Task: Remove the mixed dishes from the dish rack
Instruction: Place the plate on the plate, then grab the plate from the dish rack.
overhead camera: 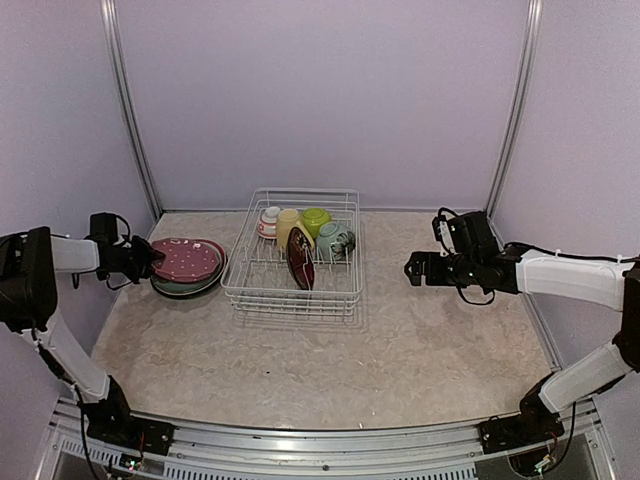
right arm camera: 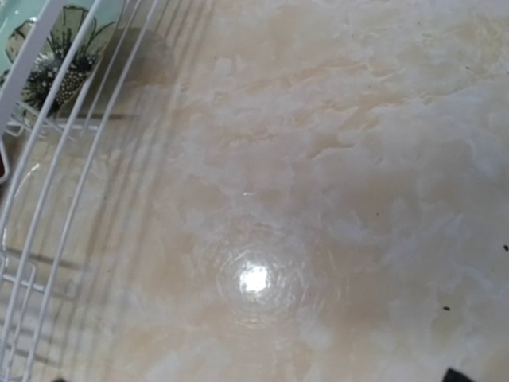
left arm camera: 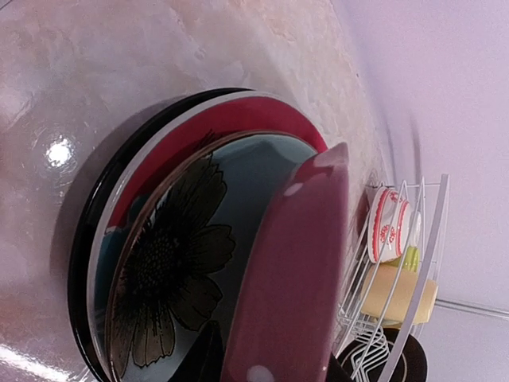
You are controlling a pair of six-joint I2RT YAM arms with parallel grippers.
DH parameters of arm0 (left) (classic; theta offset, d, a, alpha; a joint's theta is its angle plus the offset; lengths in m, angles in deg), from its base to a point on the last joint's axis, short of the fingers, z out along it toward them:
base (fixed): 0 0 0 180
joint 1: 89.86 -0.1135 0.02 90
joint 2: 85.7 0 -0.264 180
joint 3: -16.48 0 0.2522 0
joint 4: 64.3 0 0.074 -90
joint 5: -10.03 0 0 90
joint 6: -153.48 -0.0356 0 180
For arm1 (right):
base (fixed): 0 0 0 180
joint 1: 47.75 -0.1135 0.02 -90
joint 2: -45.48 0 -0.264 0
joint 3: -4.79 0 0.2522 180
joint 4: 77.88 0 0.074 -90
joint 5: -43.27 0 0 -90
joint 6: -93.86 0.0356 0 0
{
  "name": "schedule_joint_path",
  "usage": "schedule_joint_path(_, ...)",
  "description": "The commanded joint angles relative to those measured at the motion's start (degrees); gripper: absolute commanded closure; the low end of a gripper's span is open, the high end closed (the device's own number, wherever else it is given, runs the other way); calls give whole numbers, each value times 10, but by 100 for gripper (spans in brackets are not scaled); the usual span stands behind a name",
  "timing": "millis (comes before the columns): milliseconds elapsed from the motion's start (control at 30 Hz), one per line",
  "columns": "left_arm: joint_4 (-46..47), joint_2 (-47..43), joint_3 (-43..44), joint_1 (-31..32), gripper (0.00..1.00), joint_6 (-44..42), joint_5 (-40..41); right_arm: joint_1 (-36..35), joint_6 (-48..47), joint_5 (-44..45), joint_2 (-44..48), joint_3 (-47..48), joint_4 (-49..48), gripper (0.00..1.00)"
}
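The white wire dish rack (overhead camera: 262,283) stands mid-table. In it are a dark red plate (overhead camera: 300,258) on edge, a white-and-red bowl (overhead camera: 268,222), a pale yellow mug (overhead camera: 287,227), a lime green bowl (overhead camera: 316,219) and a pale green flowered bowl (overhead camera: 334,240). Left of the rack lies a stack of plates (overhead camera: 210,280). My left gripper (overhead camera: 141,259) is opening at the rim of the pink dotted plate (overhead camera: 186,258), tilted just over the teal flower plate (left arm camera: 179,239) and a red-rimmed plate (left arm camera: 231,119). My right gripper (overhead camera: 413,269) is open and empty, right of the rack.
The rack's wires (right arm camera: 48,167) and the flowered bowl (right arm camera: 56,56) fill the left of the right wrist view, with bare marbled tabletop (right arm camera: 334,199) beside them. Walls and metal corner posts (overhead camera: 135,130) enclose the table closely behind the plate stack.
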Motion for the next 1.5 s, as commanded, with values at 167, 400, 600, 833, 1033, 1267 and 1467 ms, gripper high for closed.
schedule_joint_path(167,-56,-17,22,3,62,-39,35,-8,11,-1,-1,4,-8,0)
schedule_joint_path(400,-91,-38,26,6,46,-49,60,-9,14,-7,1,-5,-20,0)
schedule_joint_path(600,-123,-52,34,18,34,-51,93,-10,13,-4,6,-12,-23,0)
schedule_joint_path(833,-154,-41,64,36,13,-52,124,-10,18,-4,15,-26,-36,0)
schedule_joint_path(1033,-164,-23,91,54,11,-51,149,-10,17,-5,16,-25,-32,0)
schedule_joint_path(1267,-197,-35,108,68,5,-58,212,-10,15,-1,19,-27,-31,0)
schedule_joint_path(1467,-222,-118,104,101,1,-79,248,-10,12,0,1,-22,-33,0)
